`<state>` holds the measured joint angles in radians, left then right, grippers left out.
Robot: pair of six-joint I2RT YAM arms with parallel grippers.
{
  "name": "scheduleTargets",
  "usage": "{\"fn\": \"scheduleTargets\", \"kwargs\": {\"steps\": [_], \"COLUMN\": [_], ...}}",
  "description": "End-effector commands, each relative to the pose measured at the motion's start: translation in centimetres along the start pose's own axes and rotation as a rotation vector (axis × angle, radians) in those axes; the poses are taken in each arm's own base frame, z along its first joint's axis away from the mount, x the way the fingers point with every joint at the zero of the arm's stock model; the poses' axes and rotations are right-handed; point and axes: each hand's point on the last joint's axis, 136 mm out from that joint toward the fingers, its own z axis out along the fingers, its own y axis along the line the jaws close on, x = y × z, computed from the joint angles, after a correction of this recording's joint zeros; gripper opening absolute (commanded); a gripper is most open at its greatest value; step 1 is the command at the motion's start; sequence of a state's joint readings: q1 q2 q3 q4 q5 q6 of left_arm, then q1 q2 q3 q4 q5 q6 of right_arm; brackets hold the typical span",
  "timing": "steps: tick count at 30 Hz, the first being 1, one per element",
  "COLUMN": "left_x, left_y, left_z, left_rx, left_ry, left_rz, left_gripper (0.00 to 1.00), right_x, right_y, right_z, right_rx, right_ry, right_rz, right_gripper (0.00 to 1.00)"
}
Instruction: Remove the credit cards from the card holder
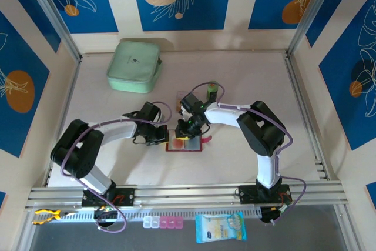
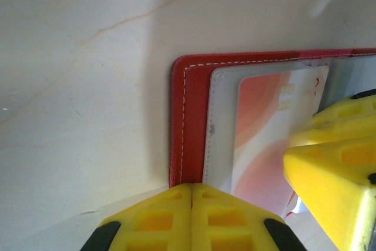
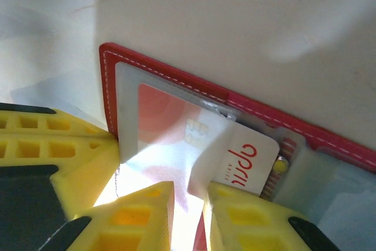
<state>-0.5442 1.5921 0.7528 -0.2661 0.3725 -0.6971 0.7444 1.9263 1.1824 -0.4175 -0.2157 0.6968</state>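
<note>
Beneath the right gripper (image 3: 191, 195), in its own wrist view, the near end of the card (image 3: 170, 127) is cut off by the yellow fingers and the lower edge of the frame, so we cannot tell whether the tips touch it. From above, both gripper heads crowd over the wallet (image 1: 185, 145). We see its near red strip, a patch of orange and a pale patch beside it, and the far part is hidden. The wallet lies open and flat on the table (image 1: 247, 86), between the two arms. The orange-and-white card sits in the clear sleeve (image 3: 125, 98) at one end of the wallet, with its printed end toward the fold. The right gripper's jaws stand a little apart, directly over the card's near edge. The left gripper (image 2: 191, 195) is closed, its fingers most likely pinching the wallet's edge. Its tips are right at the wallet's outer edge, just beside the card.
</note>
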Motion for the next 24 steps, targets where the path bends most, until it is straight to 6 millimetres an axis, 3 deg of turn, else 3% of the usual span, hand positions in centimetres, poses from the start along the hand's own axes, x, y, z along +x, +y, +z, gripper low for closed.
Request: {"fn": "scheduleTargets", "kwargs": {"steps": [1,12,20,24], "left_x": [1.4,1.2,-0.1,-0.3], "left_y": [2.1,1.3,-1.3,-3.1], "left_z": [0.7,-0.4,-2.1,-2.0], "left_rx": [-0.050,-0.033,0.010,0.030], "left_ry": [0.048,0.032,0.001,0.013], "left_rz": [-0.028,-0.032,0.001,0.035], "left_gripper": [0.04,0.04,0.06,0.06], "right_x": [1.0,0.8,0.6,0.5], "right_y": [-1.7,-0.1,1.2,1.1], "right_z": [-0.4,-1.8,-3.7,-4.2], "right_rx": [0.087,0.038,0.003,0.000], "right_ry": [0.023,0.006,-0.032,-0.044], "right_rz": [0.007,-0.006,-0.019,-0.013], "right_gripper": [0.23,0.23,0.23,0.24]}}
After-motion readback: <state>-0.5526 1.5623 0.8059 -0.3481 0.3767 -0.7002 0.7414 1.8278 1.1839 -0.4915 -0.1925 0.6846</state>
